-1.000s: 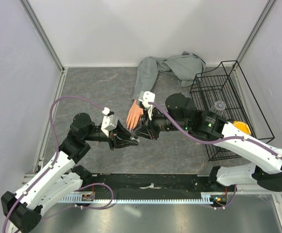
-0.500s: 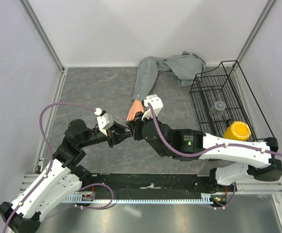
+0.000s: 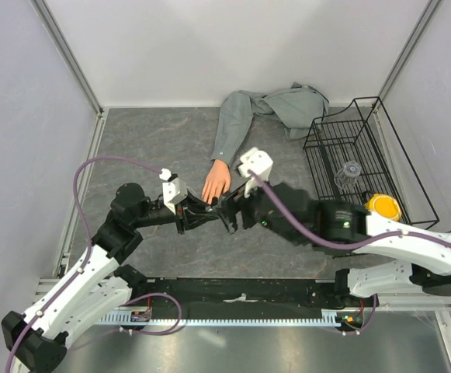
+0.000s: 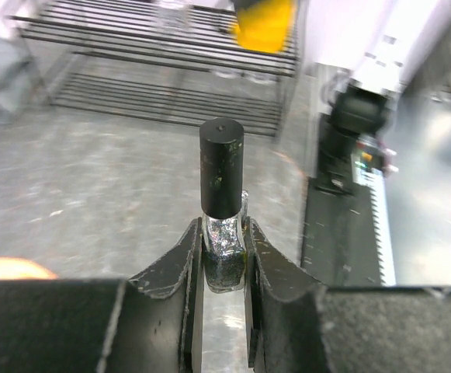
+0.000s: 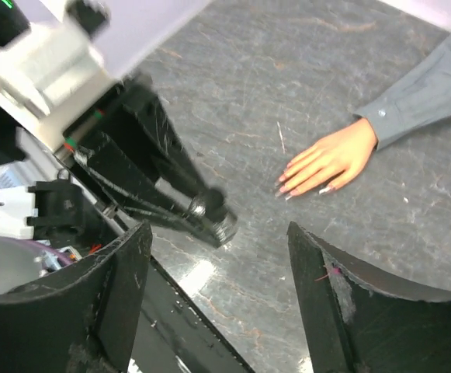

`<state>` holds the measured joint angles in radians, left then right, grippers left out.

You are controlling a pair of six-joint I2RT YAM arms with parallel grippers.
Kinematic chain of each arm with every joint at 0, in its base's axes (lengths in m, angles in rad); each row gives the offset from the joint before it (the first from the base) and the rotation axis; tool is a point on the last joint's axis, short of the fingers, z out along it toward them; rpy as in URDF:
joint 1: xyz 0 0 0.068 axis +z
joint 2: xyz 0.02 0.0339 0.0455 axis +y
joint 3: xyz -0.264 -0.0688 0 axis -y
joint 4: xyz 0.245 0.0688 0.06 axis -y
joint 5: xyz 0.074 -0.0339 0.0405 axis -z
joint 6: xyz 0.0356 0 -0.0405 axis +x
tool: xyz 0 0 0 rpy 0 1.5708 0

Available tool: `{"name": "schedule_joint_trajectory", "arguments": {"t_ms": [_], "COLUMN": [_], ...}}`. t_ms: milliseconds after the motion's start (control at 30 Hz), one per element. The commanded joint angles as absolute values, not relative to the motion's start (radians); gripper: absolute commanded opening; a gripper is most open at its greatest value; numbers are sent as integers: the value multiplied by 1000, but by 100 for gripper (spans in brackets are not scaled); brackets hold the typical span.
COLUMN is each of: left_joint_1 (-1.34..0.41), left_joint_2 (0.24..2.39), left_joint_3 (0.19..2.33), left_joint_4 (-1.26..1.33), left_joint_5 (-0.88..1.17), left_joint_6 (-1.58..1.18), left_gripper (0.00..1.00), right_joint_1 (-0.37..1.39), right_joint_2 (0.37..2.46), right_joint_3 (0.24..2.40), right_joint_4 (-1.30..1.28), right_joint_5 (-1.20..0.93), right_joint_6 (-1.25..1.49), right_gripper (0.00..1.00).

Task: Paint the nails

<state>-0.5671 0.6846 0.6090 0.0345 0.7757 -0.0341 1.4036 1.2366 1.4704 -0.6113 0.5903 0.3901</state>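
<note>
The peach mannequin hand [image 3: 216, 185] lies palm down on the grey table, with its grey sleeve [image 3: 233, 128] running back. Its pinkish nails [image 5: 285, 189] show in the right wrist view; from above they sit right by the grippers. My left gripper [image 4: 223, 256] is shut on a small glass bottle [image 4: 225, 250] with a black cap [image 4: 221, 167], held just in front of the fingertips [image 3: 206, 214]. My right gripper [image 5: 219, 233] stands wide open with nothing between its fingers, facing the bottle [image 5: 216, 219] from the right [image 3: 228, 214].
A black wire basket [image 3: 357, 167] stands at the right, with a clear cup [image 3: 350, 172] inside and a yellow object [image 3: 382, 206] at its near end. White walls close the table in at the back and on both sides.
My right gripper has opened wide and its arm has moved only a little, still close to the bottle. The left gripper still holds the bottle and has shifted slightly.
</note>
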Motion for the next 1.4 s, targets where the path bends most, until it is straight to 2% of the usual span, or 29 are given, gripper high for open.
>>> {"name": "schedule_joint_trajectory", "arguments": {"t_ms": [0,33,133,333,600,633,700,733,867,1000,1033,1067,1100,1200,1267,1367], "left_joint_1": [-565,-565,-566,-566,-566,-566,-566,-565,-563,-558,-552,-549,-546,-546,-546,-546], "left_joint_2": [722,727,758,782,779,776,772,767,727,678,670,664,657,643,624,604], "left_joint_3": [644,641,624,621,620,620,618,621,643,663,664,667,670,669,655,641], "left_joint_4": [155,176,276,310,313,311,307,296,159,7,-27,-46,-73,-78,-61,-43], "left_joint_5": [1014,1044,1182,1213,1213,1203,1187,1158,981,601,451,392,353,321,325,340], "left_joint_6": [-75,-110,-190,-221,-219,-219,-209,-200,-115,-6,-2,-2,29,32,32,34], "left_gripper": [2,2,2,2,2,2,2,2,2,2,2,2,2,2,2,2], "right_joint_1": [1269,1250,1213,1195,1184,1184,1186,1186,1184,1265,1305,1366,1397,1503,1528,1514], "right_joint_2": [1155,1157,1167,1226,1246,1246,1247,1249,1256,1305,1322,1372,1402,1546,1604,1600], "right_joint_3": [1493,1488,1480,1486,1483,1480,1471,1467,1413,1353,1354,1380,1399,1512,1560,1554], "right_joint_4": [-630,-630,-634,-629,-627,-629,-627,-618,-554,-465,-448,-449,-465,-544,-577,-555], "right_joint_5": [257,86,-79,-218,-230,-230,-224,-215,-167,62,282,393,510,824,923,933], "right_joint_6": [210,186,117,58,46,48,51,57,161,311,345,388,538,702,724,723], "right_gripper": [75,73,72,63,29,21,13,2,0,0,0,0,0,0,0,0]}}
